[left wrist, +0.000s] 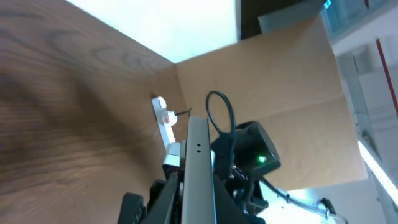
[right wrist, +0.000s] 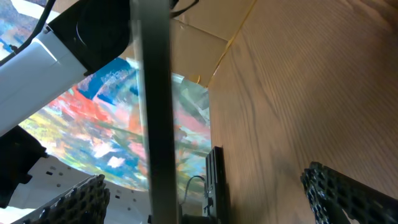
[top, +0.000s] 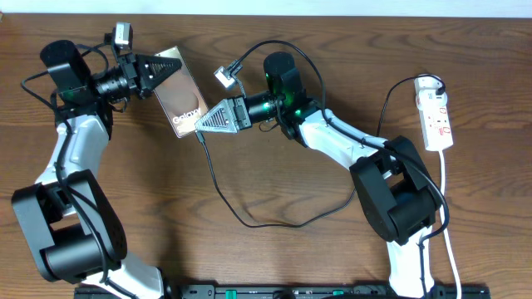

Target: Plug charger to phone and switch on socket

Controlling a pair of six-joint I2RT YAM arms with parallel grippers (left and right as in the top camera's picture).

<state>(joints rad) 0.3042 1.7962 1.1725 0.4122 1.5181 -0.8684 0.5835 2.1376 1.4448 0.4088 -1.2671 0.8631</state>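
One word, "Galaxy", shows white on the phone (top: 181, 91)

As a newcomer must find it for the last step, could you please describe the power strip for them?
Looking down on the wooden table, go to its far right side. There lies the power strip, a white elongated bar with small red marks on top. Its thick white cord sets it apart from the thin black charger cable looping mid-table.

Socket (top: 435, 112) switch position too small.
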